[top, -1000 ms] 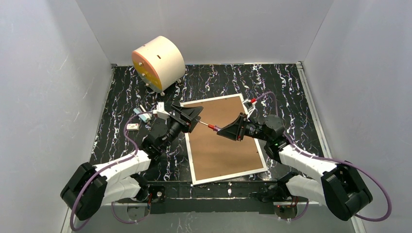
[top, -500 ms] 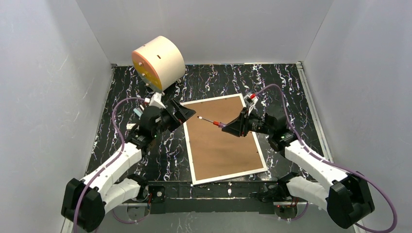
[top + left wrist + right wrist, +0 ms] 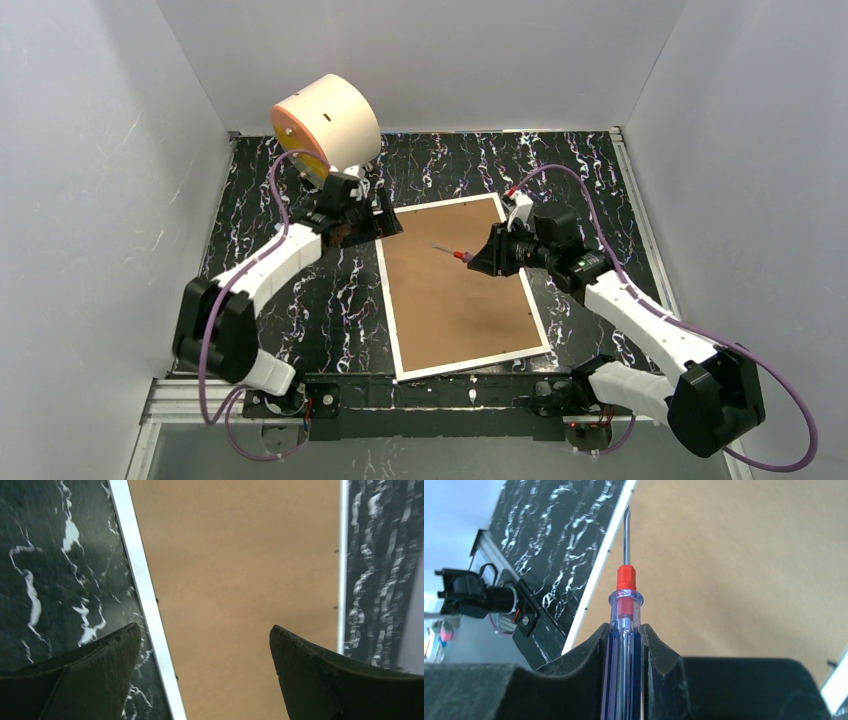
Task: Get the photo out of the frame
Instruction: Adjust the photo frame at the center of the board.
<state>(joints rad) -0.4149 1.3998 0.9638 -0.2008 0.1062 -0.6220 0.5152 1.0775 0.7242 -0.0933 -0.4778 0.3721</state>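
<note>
The frame [image 3: 388, 300] lies face down mid-table, a thin white rim around its brown backing board [image 3: 455, 290]. The photo is hidden beneath that board. My left gripper [image 3: 384, 216] hovers at the frame's far left corner, open. In the left wrist view its fingertips [image 3: 131, 632] straddle the white rim [image 3: 144, 592] and the board [image 3: 240, 565], with nothing between them. My right gripper [image 3: 482, 257] is above the board's far half, shut on a screwdriver [image 3: 452, 251]. The right wrist view shows its blue handle, red collar [image 3: 626, 578] and bare shaft sticking out of the gripper [image 3: 625, 630].
A cream cylinder with an orange face [image 3: 326, 126] stands at the back left, just behind my left gripper. Grey walls close in the black marbled table [image 3: 270, 240] on three sides. Both arm bases sit on the near rail [image 3: 440, 395].
My left arm has swung away from the screwdriver tip to the frame's far left corner, and its jaws have opened wider. My right gripper has drawn back a little to the right, still holding the screwdriver.
</note>
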